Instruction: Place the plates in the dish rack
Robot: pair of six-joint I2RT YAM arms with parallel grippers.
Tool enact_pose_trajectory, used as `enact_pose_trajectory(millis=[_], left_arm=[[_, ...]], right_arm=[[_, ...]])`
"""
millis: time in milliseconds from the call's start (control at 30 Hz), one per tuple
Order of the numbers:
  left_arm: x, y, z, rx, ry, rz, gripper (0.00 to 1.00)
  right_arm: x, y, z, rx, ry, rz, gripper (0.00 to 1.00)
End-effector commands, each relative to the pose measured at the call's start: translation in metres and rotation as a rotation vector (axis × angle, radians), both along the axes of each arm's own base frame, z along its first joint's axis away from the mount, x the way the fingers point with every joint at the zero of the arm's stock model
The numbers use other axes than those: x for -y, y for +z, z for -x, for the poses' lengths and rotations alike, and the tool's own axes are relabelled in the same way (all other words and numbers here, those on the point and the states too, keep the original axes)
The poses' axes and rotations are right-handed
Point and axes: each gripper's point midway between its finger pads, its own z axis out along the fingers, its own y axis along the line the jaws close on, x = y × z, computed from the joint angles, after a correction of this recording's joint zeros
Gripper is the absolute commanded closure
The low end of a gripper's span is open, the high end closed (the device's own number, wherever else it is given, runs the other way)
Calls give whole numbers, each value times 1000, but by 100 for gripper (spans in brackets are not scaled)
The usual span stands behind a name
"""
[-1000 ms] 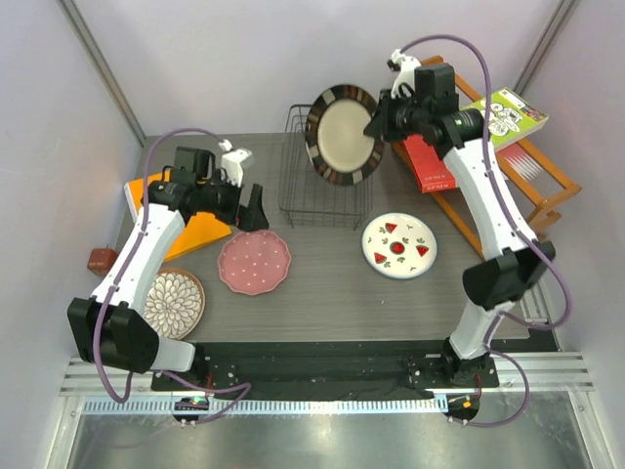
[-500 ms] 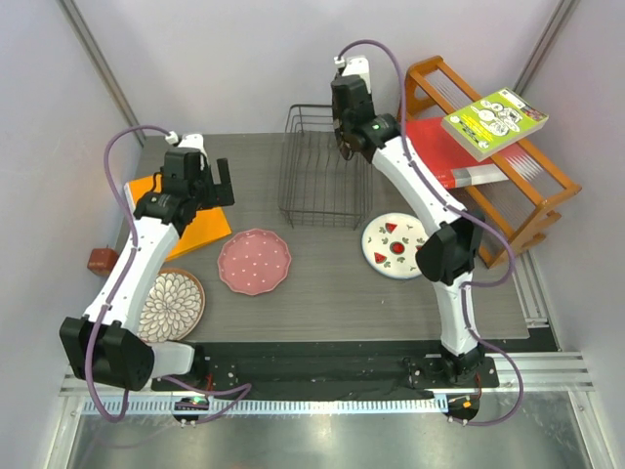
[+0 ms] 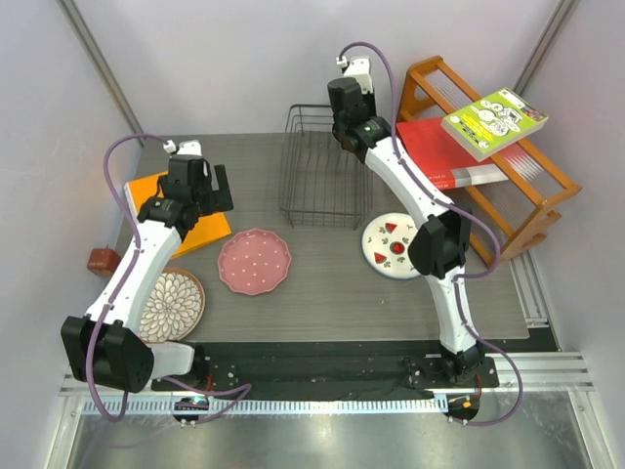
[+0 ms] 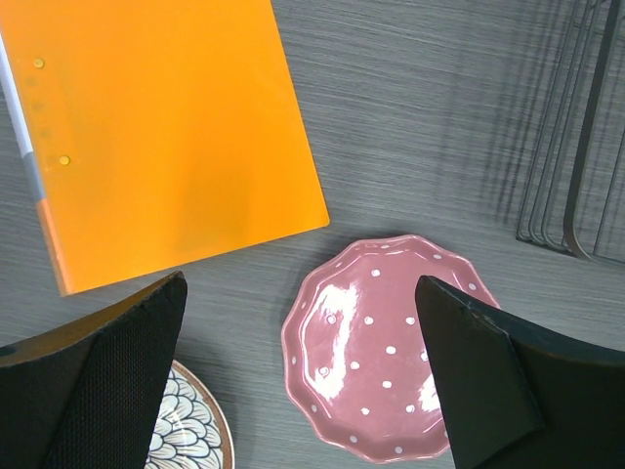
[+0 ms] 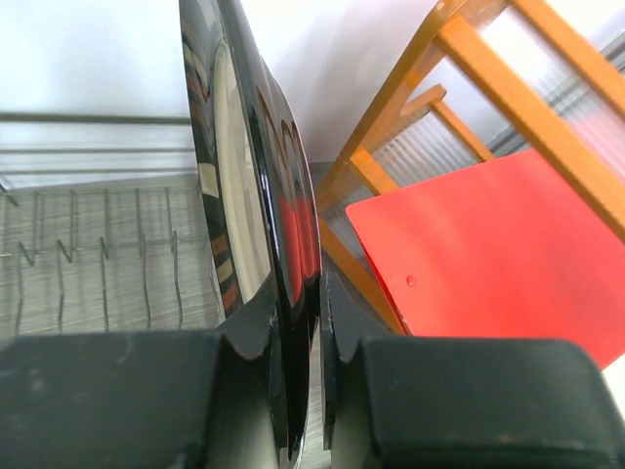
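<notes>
On our grey table (image 3: 322,283), the petal plate (image 3: 174,303) lies far left, then the pink plate (image 3: 254,262), under our wide-open left gripper (image 4: 301,288). Above the dish rack (image 3: 317,181), our right gripper (image 5: 317,322) pinches the dark-rimmed plate (image 5: 264,195) upright. The fruit plate (image 3: 386,249) lies further right.

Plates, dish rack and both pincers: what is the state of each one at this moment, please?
Dark-rimmed plate: on edge, gripped, at the dish rack.
Right pincer: shut on the dark-rimmed plate.
Left pincer: open, empty.
Pink plate: flat on the table.
Fruit plate: flat on the table.
Petal plate: flat on the table.
Dish rack: no freestanding plate in it.
</notes>
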Motion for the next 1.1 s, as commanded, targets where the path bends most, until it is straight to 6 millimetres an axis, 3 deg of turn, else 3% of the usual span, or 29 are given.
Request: enact_pose_trajectory(millis=[0,400,667,933,1033,1067], left_arm=[[-5,15,-8,72,45,7,0],[-11,-3,-6,32,45,-35,0],[-14,-3,-6,20,45,-60,1],[-8,-39,6,-85,17,-43,1],[3,-56,17,-127,17,38,3],[8,-60,19,-136,23,76,6]], right_arm=[[4,64,-9,228,-51,-145,99],[2,16,-34,153,-40,-152,99],[-2,-35,-45,77,-62,-150,99],[-3,-58,-43,15,-51,-125,91],[0,-52,-38,13,-55,-121,68],[1,-51,-35,5,-53,-114,55]])
